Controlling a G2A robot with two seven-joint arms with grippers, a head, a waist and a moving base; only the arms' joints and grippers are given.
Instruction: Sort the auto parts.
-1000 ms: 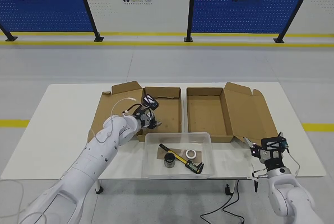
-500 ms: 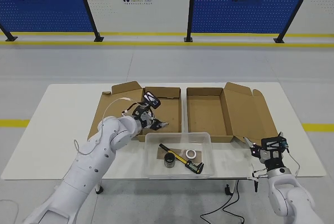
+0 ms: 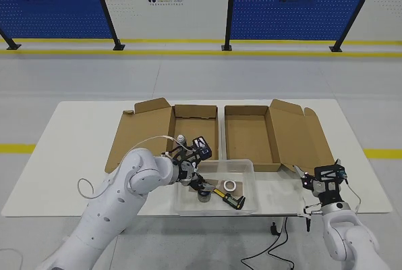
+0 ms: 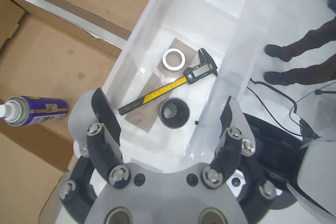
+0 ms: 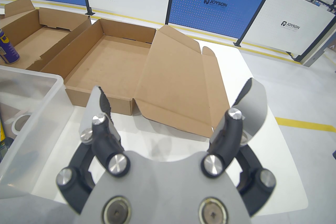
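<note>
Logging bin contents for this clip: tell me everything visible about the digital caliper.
The digital caliper lies flat on the floor of the clear plastic bin, a yellow beam with black jaws and display slider at one end. It sits between the white ring and the black ring; the open left gripper hovers above, not touching.

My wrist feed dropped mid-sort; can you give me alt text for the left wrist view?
The open left gripper hangs over a clear plastic bin holding a yellow-and-black digital caliper, a black ring and a white ring. A blue spray can sits in the cardboard box beside the bin.
</note>
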